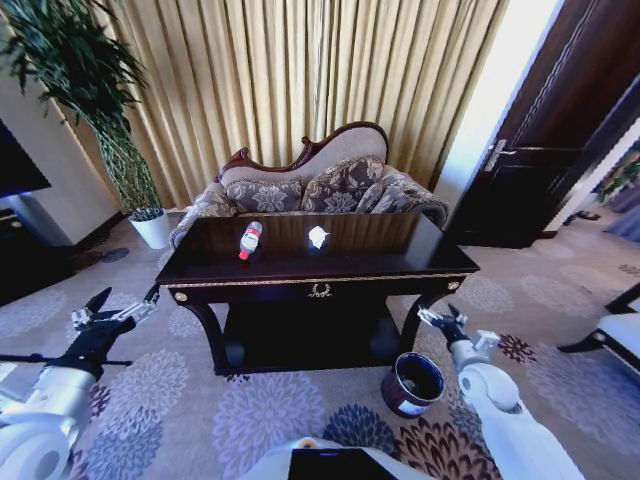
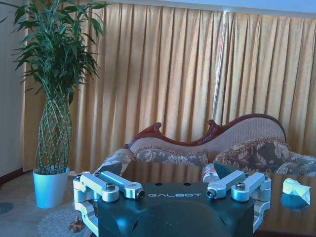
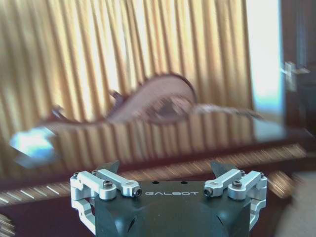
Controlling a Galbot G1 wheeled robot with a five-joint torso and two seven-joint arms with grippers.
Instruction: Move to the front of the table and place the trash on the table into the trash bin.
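Ahead of both wide-open, empty grippers stands the table (image 1: 400, 262). Forward and inward of the left gripper (image 1: 112, 312) lies a red-labelled bottle (image 1: 249, 239), its length running away from the robot. Past it sits a white paper wad (image 1: 318, 237). Beside the right gripper (image 1: 442, 320) waits the trash bin (image 1: 413, 384).

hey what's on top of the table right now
On the table lie a red-labelled bottle and a white paper wad. No third item is visible.

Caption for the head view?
Both tools open, left and right, short of the table holding bottle and wad.
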